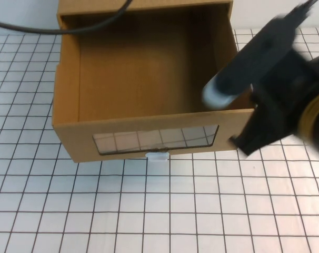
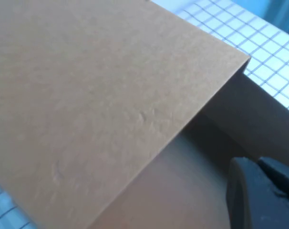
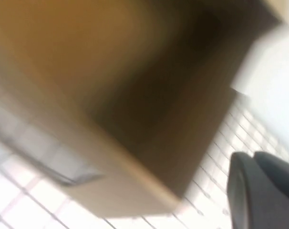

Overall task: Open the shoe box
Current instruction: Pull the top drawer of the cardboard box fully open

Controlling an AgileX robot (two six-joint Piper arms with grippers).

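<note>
**Step in hand: finish opening and withdraw.**

The brown cardboard shoe box (image 1: 143, 68) stands on the white, black-gridded bench (image 1: 149, 211), towards its far edge. The interior is exposed from above and appears empty. The front wall carries a clear rectangular window (image 1: 157, 139), with a small translucent pull tab (image 1: 158, 156) fixed just below it. The flat brown cardboard top of the box's outer shell fills much of the left wrist view, with the drawer pulled out from under it. The opening therefore appears essentially complete.

**Procedure (recommended).**
1. Confirm that the drawer is pulled out.
2. Lift the right arm straight up before moving it sideways. The front right corner of the box lies directly beneath it, and a lateral sweep could drag the box.
3. Keep both arms clear of the black cable (image 1: 43, 27) crossing the back rim.

**Arm pose.**
- The right end effector (image 1: 242, 141) hangs over the front right corner of the box, angled down towards the bench. Its jaws are together, with nothing between them.
- The left end effector (image 2: 263, 195) appears only in its own wrist view, close beside the outer shell and box wall. Its state cannot be determined, nor whether it is touching the shell.
</note>
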